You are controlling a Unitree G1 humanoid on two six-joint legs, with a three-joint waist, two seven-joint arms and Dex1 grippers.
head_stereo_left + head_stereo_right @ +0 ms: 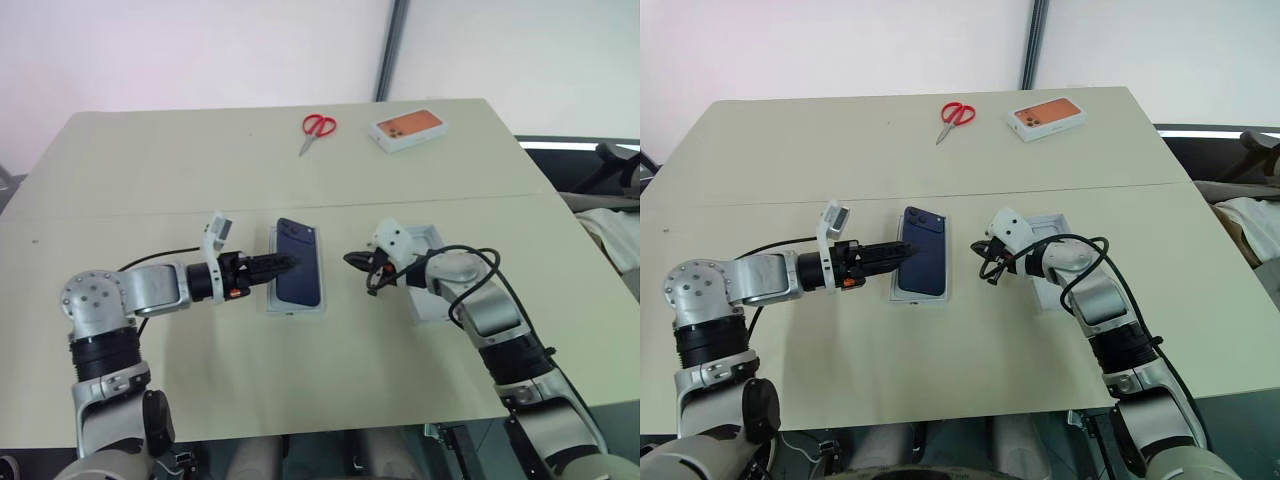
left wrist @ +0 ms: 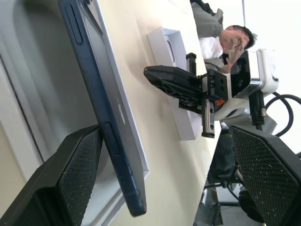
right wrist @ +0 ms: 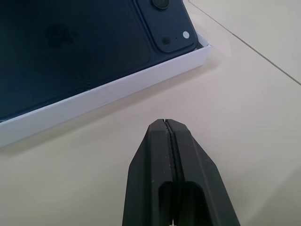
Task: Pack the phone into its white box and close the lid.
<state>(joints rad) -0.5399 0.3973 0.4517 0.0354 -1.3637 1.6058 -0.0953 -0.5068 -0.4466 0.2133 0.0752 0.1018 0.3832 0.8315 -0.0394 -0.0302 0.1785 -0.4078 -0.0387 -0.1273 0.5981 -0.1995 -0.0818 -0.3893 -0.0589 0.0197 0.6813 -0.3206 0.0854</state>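
The dark navy phone (image 1: 298, 262) lies back up in the white box (image 1: 272, 300) at mid-table, its camera cluster (image 3: 171, 28) at the far corner. In the left wrist view its near long edge (image 2: 113, 136) looks raised above the tray wall. My left gripper (image 1: 284, 265) is open at the phone's left side, its fingers (image 2: 77, 181) straddling that edge without pinching it. My right gripper (image 3: 168, 125) is shut and empty, hovering just right of the box. A white walled box part (image 1: 432, 240) with an oblong recess lies under my right forearm. I cannot tell if it is the lid.
Red scissors (image 1: 318, 127) and a white box printed with an orange phone (image 1: 408, 130) lie at the table's far side. A seam (image 1: 150, 212) crosses the table behind the work area. A person (image 2: 230, 40) sits beyond the right edge.
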